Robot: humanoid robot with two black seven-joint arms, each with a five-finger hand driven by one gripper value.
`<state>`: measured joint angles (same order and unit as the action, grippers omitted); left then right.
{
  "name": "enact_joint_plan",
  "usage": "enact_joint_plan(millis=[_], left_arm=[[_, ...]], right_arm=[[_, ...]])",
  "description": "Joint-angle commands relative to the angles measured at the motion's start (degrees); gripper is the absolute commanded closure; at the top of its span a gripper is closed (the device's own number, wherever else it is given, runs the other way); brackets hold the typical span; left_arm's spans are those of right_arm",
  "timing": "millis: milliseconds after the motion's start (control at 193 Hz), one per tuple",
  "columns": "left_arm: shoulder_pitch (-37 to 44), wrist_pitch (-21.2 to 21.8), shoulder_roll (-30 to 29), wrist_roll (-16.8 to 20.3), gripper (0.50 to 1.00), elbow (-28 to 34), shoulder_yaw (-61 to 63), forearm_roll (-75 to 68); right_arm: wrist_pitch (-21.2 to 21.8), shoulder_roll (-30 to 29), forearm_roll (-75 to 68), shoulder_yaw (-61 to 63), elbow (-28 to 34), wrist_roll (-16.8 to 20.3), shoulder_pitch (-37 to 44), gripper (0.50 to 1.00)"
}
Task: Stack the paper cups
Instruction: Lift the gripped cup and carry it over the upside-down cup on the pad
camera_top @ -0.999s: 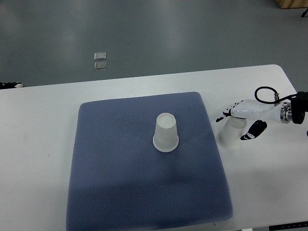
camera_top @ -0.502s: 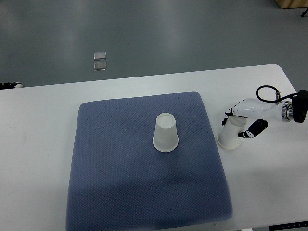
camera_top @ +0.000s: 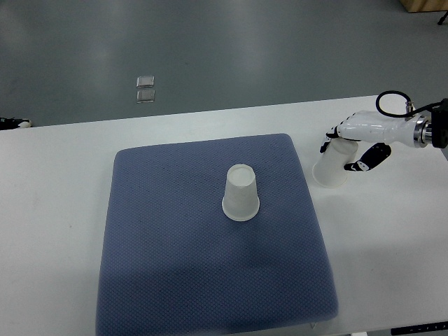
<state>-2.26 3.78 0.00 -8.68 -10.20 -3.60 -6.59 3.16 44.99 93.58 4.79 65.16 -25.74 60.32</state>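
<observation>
Our right hand grips an upturned paper cup, fingers clamped round its upper part, tilted above the table. Next, we judge, it travels to the second cup on the blue mat.

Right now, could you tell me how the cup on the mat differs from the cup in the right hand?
The cup on the mat stands upside down, untouched, on the blue mat. The held cup is tilted, gripped by the right hand beside the mat. Both are plain white.

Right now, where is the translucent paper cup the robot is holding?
The held paper cup is in the right hand, just off the blue mat's upper right edge.
</observation>
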Motion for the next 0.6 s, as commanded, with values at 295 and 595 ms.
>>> enact_joint_plan(millis=[295, 595], left_arm=[[-0.02, 0.00, 0.00, -0.02, 0.500, 0.00, 0.00, 0.00], [0.07, 0.00, 0.00, -0.02, 0.500, 0.00, 0.00, 0.00]], right_arm=[[6.42, 0.01, -1.21, 0.05, 7.79, -1.42, 10.61, 0.838], [13.10, -2.63, -3.67, 0.13, 10.52, -3.09, 18.96, 0.838]])
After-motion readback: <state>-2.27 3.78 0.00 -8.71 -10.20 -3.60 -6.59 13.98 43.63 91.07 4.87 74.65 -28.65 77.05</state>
